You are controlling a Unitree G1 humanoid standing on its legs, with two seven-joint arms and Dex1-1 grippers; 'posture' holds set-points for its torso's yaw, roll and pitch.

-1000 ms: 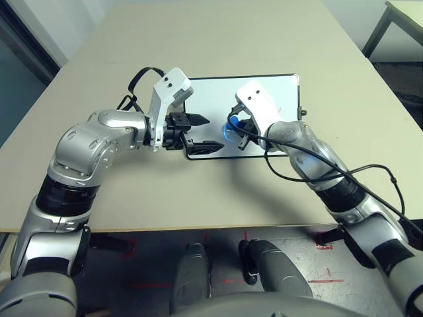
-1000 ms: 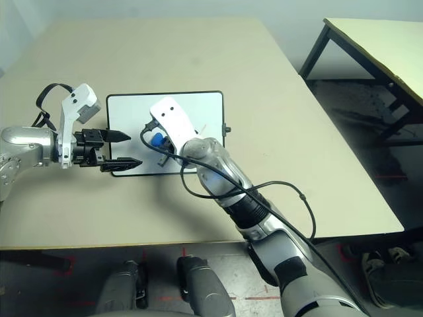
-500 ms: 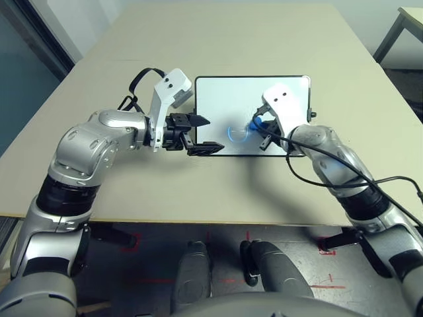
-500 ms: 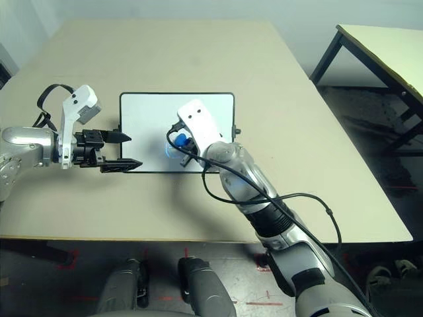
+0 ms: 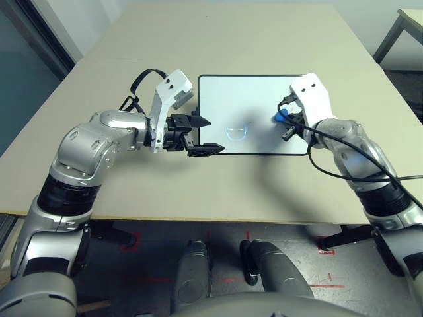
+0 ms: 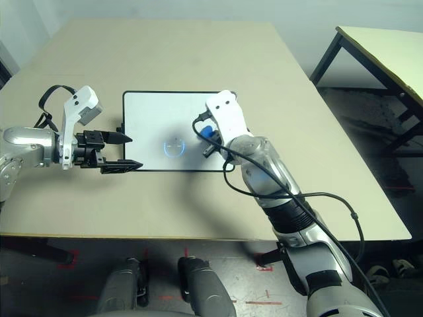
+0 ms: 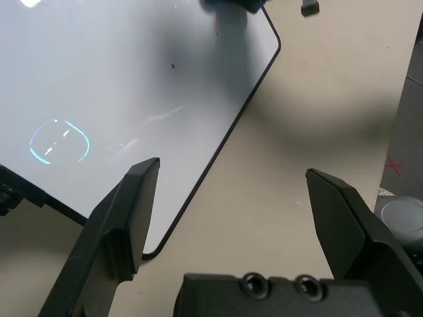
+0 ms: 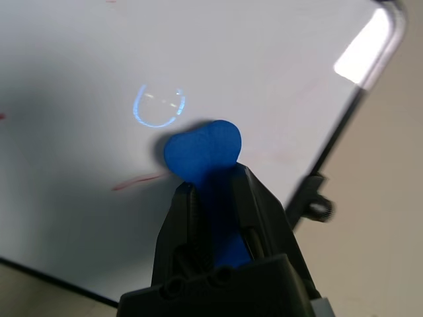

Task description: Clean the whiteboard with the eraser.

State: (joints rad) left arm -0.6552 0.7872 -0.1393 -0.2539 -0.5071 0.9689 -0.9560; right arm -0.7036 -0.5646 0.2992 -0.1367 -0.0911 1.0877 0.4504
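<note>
A plain beige tabletop [image 5: 251, 39] stands on a grey floor, a second table [image 6: 390, 46] off to the robot's right. The black-framed rectangular whiteboard [image 5: 254, 99] lies flat, long axis running left to right (faint red marks remain). The right pincer [image 8: 213, 198] is clamped on the small blue eraser [image 8: 201, 150], its tip pointing down onto the board's right part. The left pincer [image 5: 200, 135] stands wide apart, empty, at the board's near-left corner.

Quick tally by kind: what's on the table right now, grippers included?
Whiteboard: 1
Eraser: 1, held in the right gripper
Grippers: 2, the left gripper open at the board's corner
Total: 4
</note>
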